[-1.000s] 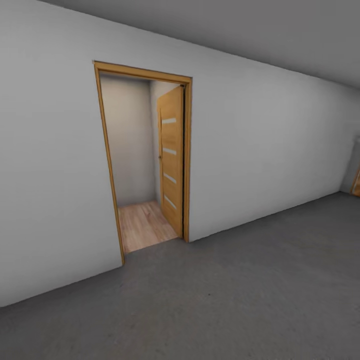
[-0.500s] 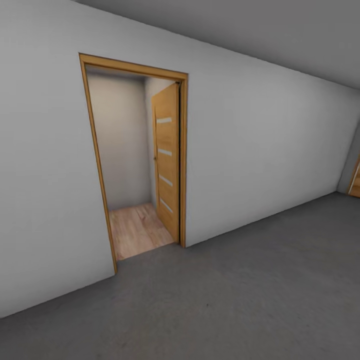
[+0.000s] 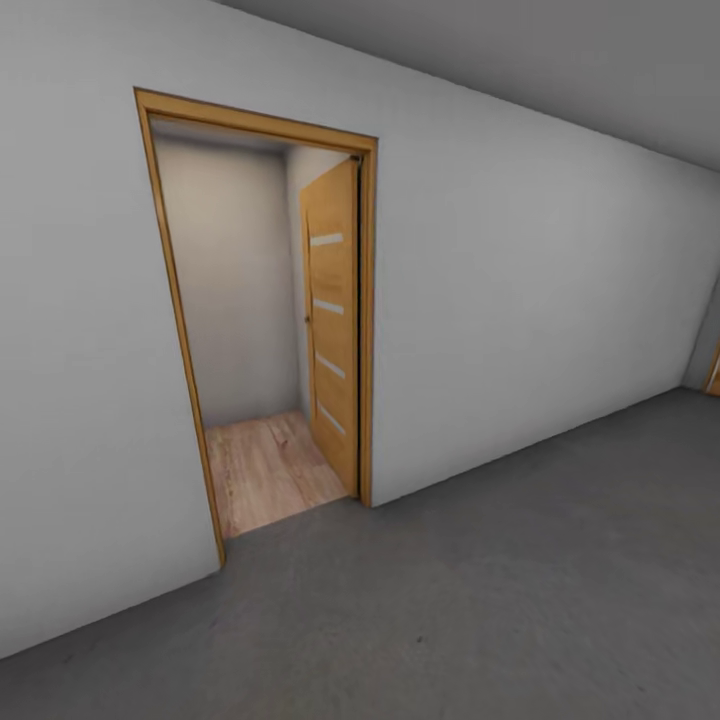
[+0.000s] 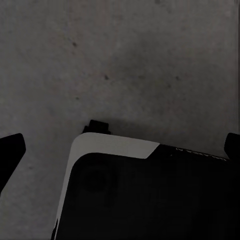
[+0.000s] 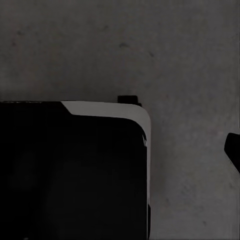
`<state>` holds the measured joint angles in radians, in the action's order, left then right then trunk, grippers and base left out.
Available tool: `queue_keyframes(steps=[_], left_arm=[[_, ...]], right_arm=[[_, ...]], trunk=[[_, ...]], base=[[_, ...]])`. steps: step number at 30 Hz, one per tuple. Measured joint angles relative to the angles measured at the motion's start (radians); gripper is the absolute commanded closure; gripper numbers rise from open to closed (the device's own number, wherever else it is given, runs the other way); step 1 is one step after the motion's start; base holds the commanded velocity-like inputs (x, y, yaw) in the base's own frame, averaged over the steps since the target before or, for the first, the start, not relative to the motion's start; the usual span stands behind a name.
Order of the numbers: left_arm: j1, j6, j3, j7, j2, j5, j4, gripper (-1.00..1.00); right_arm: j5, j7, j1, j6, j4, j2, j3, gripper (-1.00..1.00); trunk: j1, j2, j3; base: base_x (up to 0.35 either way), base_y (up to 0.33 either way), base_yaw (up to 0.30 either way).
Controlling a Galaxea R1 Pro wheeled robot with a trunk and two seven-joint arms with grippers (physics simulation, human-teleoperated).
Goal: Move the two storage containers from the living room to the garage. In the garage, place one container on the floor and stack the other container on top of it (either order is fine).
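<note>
Standing on the dark grey mottled concrete floor (image 3: 480,600) of the bare, white-walled garage (image 3: 540,260), the robot faces an open doorway with an orange-brown wooden frame (image 3: 368,320). Beyond it lies a strip of light wood plank flooring (image 3: 265,470), and the slatted orange-brown door (image 3: 333,330) is swung inward against the far side. Neither red-orange storage container is anywhere to be seen from here, so I judge this a travelling step: the robot is heading out of the garage, most likely to fetch a bin from the living room. Both wrist views look straight down at the concrete past the robot's own dark, white-edged base (image 4: 150,190). At the left hand, dark finger tips (image 4: 11,150) sit far out at either edge, so it looks spread apart with nothing between them; at the right hand a single dark tip (image 5: 232,150) shows, and I cannot tell its state. Next, the base needs lining up squarely with the opening, clear of the frame and the door's edge.
</note>
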<state>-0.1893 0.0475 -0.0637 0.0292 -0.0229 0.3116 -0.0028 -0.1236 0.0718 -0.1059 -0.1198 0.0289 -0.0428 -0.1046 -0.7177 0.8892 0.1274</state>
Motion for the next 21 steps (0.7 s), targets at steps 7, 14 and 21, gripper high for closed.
queue_keyframes(steps=[7, 14, 21], left_arm=[[0.000, 0.002, 0.000, 0.000, -0.001, 0.001, 0.000, -1.00], [0.000, 0.009, 0.000, 0.000, -0.004, 0.001, 0.000, -1.00], [0.000, 0.010, 0.001, -0.001, -0.005, 0.002, 0.000, -1.00]], right_arm=[[0.001, 0.000, 0.000, 0.000, -0.001, 0.001, 0.001, -1.00], [-0.001, -0.002, 0.000, 0.004, -0.001, 0.004, 0.002, -1.00], [-0.004, -0.003, 0.000, 0.004, 0.000, 0.004, 0.003, -1.00]], trunk=[[0.000, 0.000, 0.000], [0.000, 0.000, 0.000], [0.000, 0.000, 0.000]], base=[[0.326, 0.000, 0.000], [0.326, 0.000, 0.000], [0.325, 0.000, 0.000]])
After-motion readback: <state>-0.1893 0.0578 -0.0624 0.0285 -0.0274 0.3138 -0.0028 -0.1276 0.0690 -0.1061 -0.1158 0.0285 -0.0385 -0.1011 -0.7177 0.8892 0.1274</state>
